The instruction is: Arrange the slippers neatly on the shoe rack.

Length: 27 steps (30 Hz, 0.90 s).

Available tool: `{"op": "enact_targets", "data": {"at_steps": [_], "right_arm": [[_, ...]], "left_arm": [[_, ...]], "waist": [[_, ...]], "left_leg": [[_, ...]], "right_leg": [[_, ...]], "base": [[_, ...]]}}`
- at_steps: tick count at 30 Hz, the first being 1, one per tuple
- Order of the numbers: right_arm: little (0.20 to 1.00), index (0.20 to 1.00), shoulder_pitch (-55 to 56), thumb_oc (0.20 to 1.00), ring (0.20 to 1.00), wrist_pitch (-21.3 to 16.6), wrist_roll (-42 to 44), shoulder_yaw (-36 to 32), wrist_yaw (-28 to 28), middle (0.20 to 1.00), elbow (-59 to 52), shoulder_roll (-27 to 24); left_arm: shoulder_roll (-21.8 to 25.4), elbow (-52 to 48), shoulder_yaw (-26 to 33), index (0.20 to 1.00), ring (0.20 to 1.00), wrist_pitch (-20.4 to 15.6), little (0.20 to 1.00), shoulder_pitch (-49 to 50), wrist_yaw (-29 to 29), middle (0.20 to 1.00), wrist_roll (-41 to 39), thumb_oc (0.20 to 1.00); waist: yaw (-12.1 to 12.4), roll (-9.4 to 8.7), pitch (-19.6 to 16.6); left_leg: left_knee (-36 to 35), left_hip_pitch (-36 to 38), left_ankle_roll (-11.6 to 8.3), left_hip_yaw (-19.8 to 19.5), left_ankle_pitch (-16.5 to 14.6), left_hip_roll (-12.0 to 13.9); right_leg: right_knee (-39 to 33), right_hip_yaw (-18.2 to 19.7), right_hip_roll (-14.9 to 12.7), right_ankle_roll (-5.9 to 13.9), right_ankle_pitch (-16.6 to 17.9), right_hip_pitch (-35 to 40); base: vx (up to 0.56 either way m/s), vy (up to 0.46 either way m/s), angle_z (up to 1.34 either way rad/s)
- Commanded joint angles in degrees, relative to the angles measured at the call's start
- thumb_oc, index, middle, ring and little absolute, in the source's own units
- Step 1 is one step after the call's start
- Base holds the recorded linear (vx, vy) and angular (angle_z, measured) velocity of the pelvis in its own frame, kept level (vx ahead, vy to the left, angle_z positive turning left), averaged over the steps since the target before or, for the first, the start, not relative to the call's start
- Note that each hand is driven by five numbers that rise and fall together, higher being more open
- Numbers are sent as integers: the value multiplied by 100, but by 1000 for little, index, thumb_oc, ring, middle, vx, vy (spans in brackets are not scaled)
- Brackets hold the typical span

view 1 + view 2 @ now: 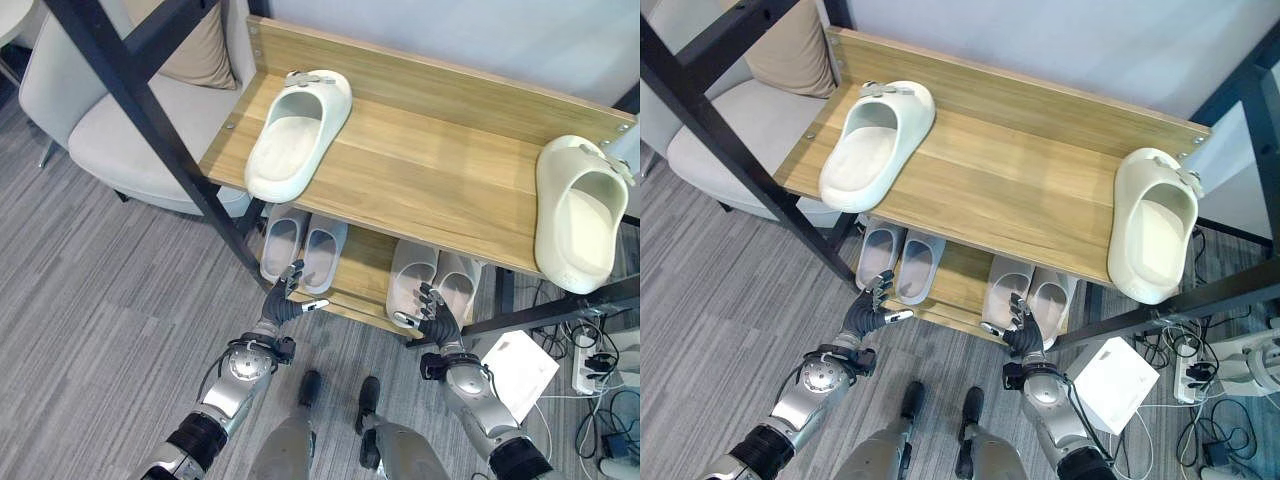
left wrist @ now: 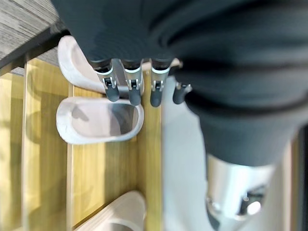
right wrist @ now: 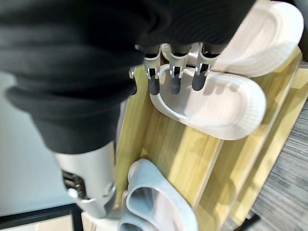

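two black hands, left [image 1: 283,300] and right [image 1: 434,318], fingers loosely spread, hover before pale slipper pairs [image 1: 300,248] on the wooden shoe rack's [image 1: 420,170] lower shelf.

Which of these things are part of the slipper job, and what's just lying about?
Job:
shoe rack
left top slipper
right top slipper
left lower pair
right lower pair
left hand and right hand, at the lower shelf's front edge

Lying about:
chair
cushion
white box
power strip
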Motion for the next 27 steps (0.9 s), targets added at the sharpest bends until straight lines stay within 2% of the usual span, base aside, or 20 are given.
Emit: {"op": "enact_targets", "data": {"at_steps": [1,4,8,9,10,11,12,13,14,15,16,17,20,22,23,24,27], "right_arm": [[1000,1000,304,1000,1000,-151,-186,33,442,1000,-351,-276],[1000,1000,496,1000,1000,-101,-271,78,658,1000,-133,-280],[1000,1000,602,1000,1000,-56,-163,115,886,1000,227,-310],[1000,1000,624,1000,1000,-49,-146,116,928,1000,424,-329],[1000,1000,614,1000,1000,-53,-147,112,929,1000,429,-322],[1000,1000,641,1000,1000,-24,-252,129,957,1000,535,-320],[1000,1000,640,1000,1000,-25,-252,131,957,1000,536,-318],[1000,1000,679,1000,1000,-8,-337,135,974,1000,652,-270],[1000,1000,677,1000,1000,-9,-337,138,974,1000,653,-270],[1000,1000,730,1000,1000,0,-384,118,981,1000,702,-216],[1000,1000,729,1000,1000,-1,-384,119,981,1000,702,-216],[1000,1000,767,1000,1000,-3,-377,89,986,1000,697,-177],[1000,1000,849,1000,1000,-22,-353,21,997,1000,659,-105],[1000,1000,858,1000,1000,-49,-303,4,1010,1000,650,-35],[1000,1000,858,1000,1000,-49,-303,4,1010,1000,650,-35],[1000,1000,864,1000,1000,-57,-299,17,1022,1000,651,-28],[1000,1000,884,1000,1000,-113,-253,33,1062,1000,600,-48]], "left_arm": [[180,-33,-436,1000,1000,-1,1000,-176,-554,1000,1307,1000],[277,-223,-1039,1000,1000,-12,1000,-423,-1034,1000,2148,1000],[400,-1106,-1698,1000,1000,-214,1000,-1099,-1562,1000,2112,1000],[507,-1814,-1849,1000,1000,-315,1000,-1434,-1746,1000,1617,1000],[531,-1845,-1842,1000,1000,-296,1000,-1439,-1760,1000,1596,1000],[537,-2335,-1798,1000,1000,-309,1000,-1459,-1984,1000,705,1000],[543,-2343,-1794,1000,1000,-304,1000,-1457,-1988,1000,699,1000],[514,-2932,-1522,1000,1000,-290,1000,-1620,-2088,1000,-341,1000],[520,-2941,-1517,1000,1000,-283,1000,-1618,-2090,1000,-346,1000],[376,-3248,-1186,1000,1000,-316,1000,-1725,-1999,1000,-1047,1000],[379,-3252,-1182,1000,1000,-313,1000,-1723,-1999,1000,-1049,1000],[280,-3373,-966,1000,1000,-353,1000,-1805,-1872,1000,-1298,1000],[97,-3563,-405,1000,1000,-550,1000,-2072,-1338,1000,-1395,1000],[103,-3405,47,1000,1000,-737,1000,-2343,-711,1000,-809,1000],[103,-3405,46,1000,1000,-737,1000,-2343,-710,1000,-808,1000],[148,-3268,195,1000,1000,-768,1000,-2430,-468,1000,-481,1000],[566,-2837,448,1000,1000,-752,1000,-2776,212,1000,781,1000]], "waist": [[-190,169,-408],[-327,228,-550],[-496,280,-683],[-546,289,-745],[-542,284,-738],[-550,291,-788],[-549,290,-787],[-550,289,-840],[-550,288,-838],[-547,275,-881],[-549,275,-879],[-546,265,-901],[-526,235,-943],[-501,224,-968],[-502,223,-966],[-496,225,-974],[-500,242,-998]], "left_leg": [[-173,269,78,260,-949,38],[-173,406,83,392,-1031,58],[-173,556,102,524,-1099,66],[-173,620,102,588,-1153,73],[-173,607,107,592,-1132,70],[-173,649,111,633,-1154,77],[-173,651,111,635,-1155,77],[-173,697,105,676,-1166,85],[-173,700,105,678,-1167,85],[-173,728,105,666,-1175,84],[-173,731,105,665,-1175,84],[-173,748,101,650,-1174,82],[-173,793,85,609,-1181,77],[-173,814,65,590,-1183,76],[-173,816,65,589,-1183,76],[-173,827,60,588,-1187,76],[-173,851,50,594,-1188,78]], "right_leg": [[428,-32,-175,312,-1568,625],[274,75,-153,331,-1523,759],[115,245,-123,339,-1436,868],[19,310,-106,364,-1414,931],[1,310,-107,363,-1385,925],[-58,347,-100,369,-1364,973],[-58,349,-100,368,-1364,973],[-58,359,-92,363,-1376,1004],[-58,360,-91,363,-1376,1006],[-58,372,-89,349,-1392,1048],[-58,371,-89,349,-1393,1051],[-58,363,-82,342,-1401,1075],[-58,349,-76,315,-1427,1142],[-58,317,-73,303,-1441,1176],[-58,316,-73,303,-1441,1178],[-58,307,-71,301,-1446,1193],[-58,305,-62,304,-1449,1214]], "base": [[7,-15,-35],[12,-21,-22],[-7,-22,-25],[-7,-34,-22],[3,-41,-18],[-4,-14,-17],[15,-39,-25],[6,-22,-24],[14,-47,-22],[8,-24,-7],[12,-39,-1],[0,0,0],[9,-40,3],[3,-36,5],[8,-25,6],[6,-14,8],[15,-14,9]]}}
